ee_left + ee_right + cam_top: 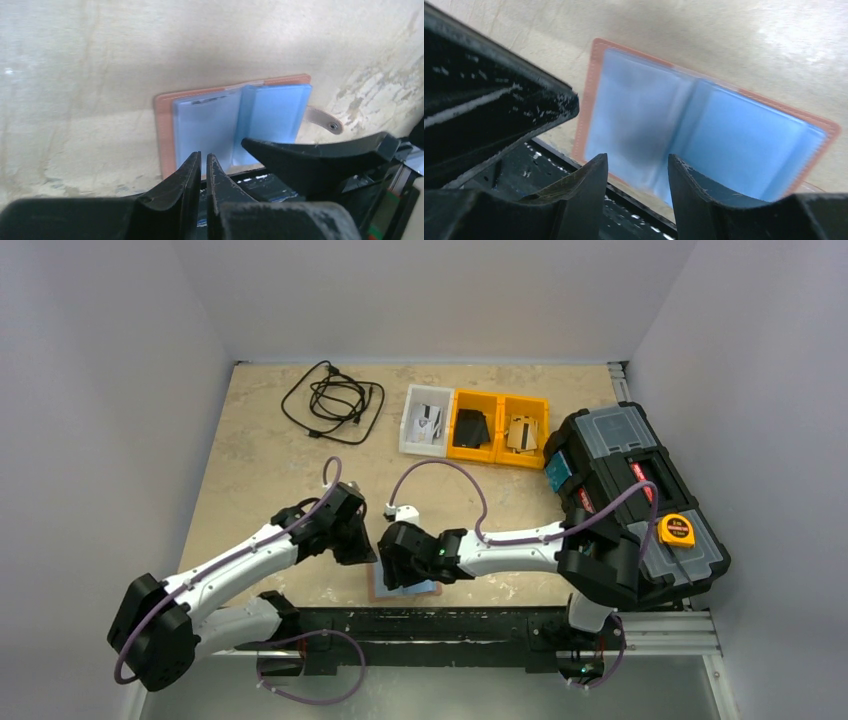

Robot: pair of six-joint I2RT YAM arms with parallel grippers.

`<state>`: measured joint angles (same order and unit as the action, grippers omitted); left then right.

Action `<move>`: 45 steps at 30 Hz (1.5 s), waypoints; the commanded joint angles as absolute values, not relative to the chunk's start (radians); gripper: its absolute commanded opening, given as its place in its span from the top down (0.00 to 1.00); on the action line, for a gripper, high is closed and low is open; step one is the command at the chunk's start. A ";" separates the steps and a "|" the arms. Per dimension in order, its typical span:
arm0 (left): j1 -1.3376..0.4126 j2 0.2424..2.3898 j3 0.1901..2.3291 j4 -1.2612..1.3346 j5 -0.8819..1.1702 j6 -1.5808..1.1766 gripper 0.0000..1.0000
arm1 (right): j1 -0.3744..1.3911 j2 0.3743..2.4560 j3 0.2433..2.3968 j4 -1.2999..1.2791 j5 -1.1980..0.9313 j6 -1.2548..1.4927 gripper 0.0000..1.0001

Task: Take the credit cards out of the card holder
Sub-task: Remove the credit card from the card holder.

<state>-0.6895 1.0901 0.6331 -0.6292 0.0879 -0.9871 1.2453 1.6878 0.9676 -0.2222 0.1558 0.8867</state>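
Got the card holder (pixel 164 130) lying open and flat at the near edge of the table (pixel 100 50), right between both grippers. Probably spread like that to get at the pockets. Left gripper (pixel 204 156) in from the left at the holder's edge, pinched almost closed, no obvious catch. Right gripper (pixel 636 159) hovering over it from the right, fingers halfway apart, grasping nothing. Reddish-brown stitched rim, cloudy blue sleeves (pixel 272 117) inside, snap tab (pixel 325 120) poking out one side. Can't pick out separate cards through the plastic.
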 commanded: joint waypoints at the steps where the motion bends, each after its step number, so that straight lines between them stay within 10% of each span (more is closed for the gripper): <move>1: -0.661 1.067 0.652 -0.711 0.029 -0.984 0.91 | 1.264 1.730 1.051 -0.299 0.255 0.895 0.53; 17: -0.658 1.174 0.624 -0.589 0.142 -0.931 0.90 | 1.191 1.713 0.844 -0.137 0.120 0.965 0.93; 45: -0.696 1.177 0.484 -0.406 0.295 -1.083 0.73 | 1.111 1.729 0.724 0.069 -0.034 0.964 0.97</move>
